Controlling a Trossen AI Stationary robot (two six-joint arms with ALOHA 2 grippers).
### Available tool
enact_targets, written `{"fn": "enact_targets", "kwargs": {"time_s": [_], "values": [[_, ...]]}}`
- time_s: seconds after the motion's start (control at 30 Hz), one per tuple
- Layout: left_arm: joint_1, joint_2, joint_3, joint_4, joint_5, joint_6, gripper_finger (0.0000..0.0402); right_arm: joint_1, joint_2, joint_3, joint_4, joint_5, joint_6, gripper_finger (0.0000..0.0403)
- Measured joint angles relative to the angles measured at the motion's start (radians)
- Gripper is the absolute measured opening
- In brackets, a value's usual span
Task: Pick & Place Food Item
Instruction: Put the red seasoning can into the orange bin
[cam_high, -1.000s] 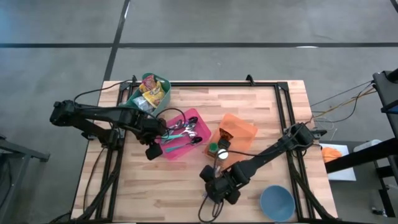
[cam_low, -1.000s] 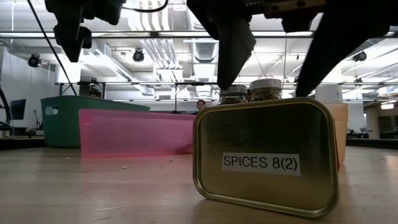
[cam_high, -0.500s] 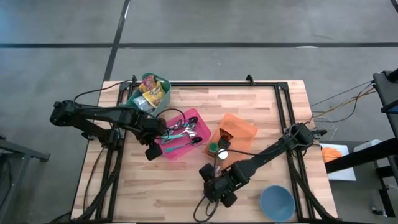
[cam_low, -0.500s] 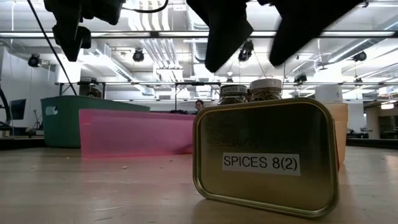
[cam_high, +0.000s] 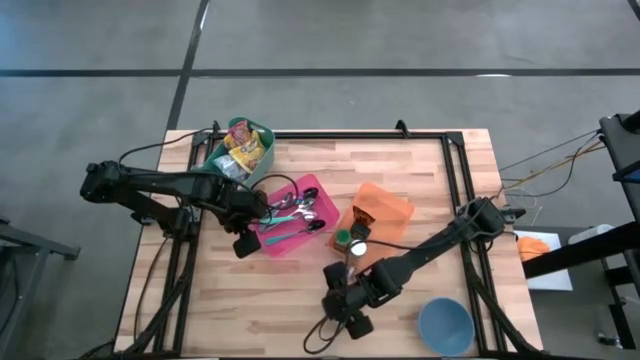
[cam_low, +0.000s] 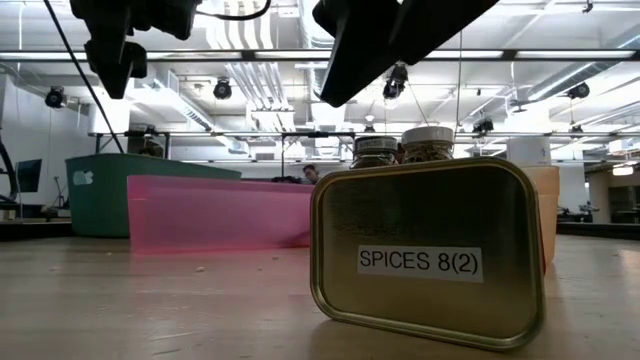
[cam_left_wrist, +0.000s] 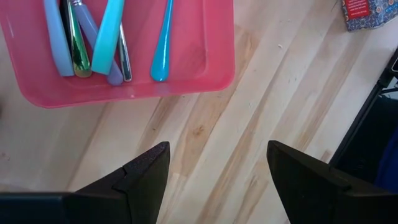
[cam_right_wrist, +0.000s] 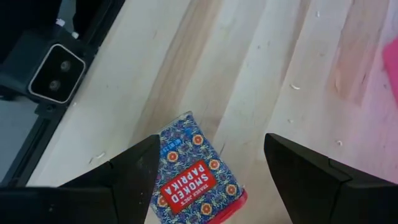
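The pale butcher-block wooden table carried a green plastic bin, a translucent pink plastic tray and an orange bin, all as they had been a second before. What changed was the right arm. Its gripper had slid a little toward the table's front edge, and in the low view its dark fingers, which had hung above the tin, had swung up and aside. They were spread and empty. The food item, a flat rectangular metal tin with a blue patterned lid and red paprika label, stayed on the wood near that edge, its smooth brassy base facing the low camera. The pick was probably being lined up afresh. The left gripper waited by the pink tray of glossy spoons, fingers likewise apart
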Motion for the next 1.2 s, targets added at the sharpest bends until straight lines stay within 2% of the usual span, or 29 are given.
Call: {"fn": "enact_targets", "kwargs": {"time_s": [0.13,0.33,0.4,0.73,1.0,1.2], "values": [[0.0,0.0,0.0,0.0,0.0,0.015,0.0272,0.001,0.0,0.0,0.0,-0.003,-0.011,0.0301],[0.0,0.0,0.0,0.0,0.0,0.018,0.0272,0.0,0.0,0.0,-0.002,-0.002,-0.008,0.0379],[0.0,0.0,0.0,0.0,0.0,0.018,0.0272,0.0,0.0,0.0,-0.002,0.0,-0.011,0.0394],[0.0,0.0,0.0,0.0,0.0,0.018,0.0272,-0.001,0.0,0.0,-0.002,0.033,-0.021,0.0389],[0.0,0.0,0.0,0.0,0.0,0.018,0.0272,0.033,0.0,-0.003,-0.031,0.017,-0.264,0.0389],[0.0,0.0,0.0,0.0,0.0,0.017,0.0272,0.04,0.0,-0.019,-0.03,-0.004,-0.269,0.0389]]}}
